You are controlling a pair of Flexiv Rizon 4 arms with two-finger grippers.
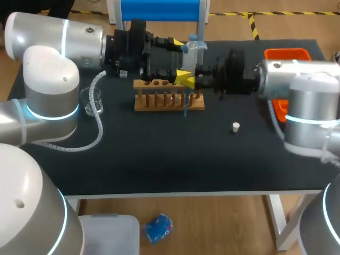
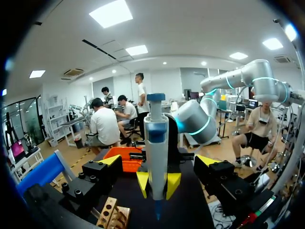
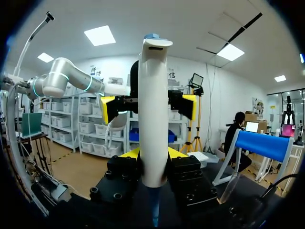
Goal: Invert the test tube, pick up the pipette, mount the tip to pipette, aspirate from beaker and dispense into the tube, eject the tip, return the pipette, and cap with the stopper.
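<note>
Beaker [image 1: 93, 101] stands at left of table [image 1: 159, 164], near my left arm. Left gripper [image 1: 176, 42]: I find its fingers spread wide, flanking pipette [image 1: 194, 47], gripping nothing. Wooden rack [image 1: 169, 101] mid-table. Right gripper [image 1: 185, 79] clamped on upright pipette above rack's right end. Stopper [image 1: 236, 126] lies apart, right of rack.

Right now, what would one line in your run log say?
right gripper: shut on pipette, upright | left gripper: open, pipette between fingers | tip: mounted, near rack | stopper: on table
</note>
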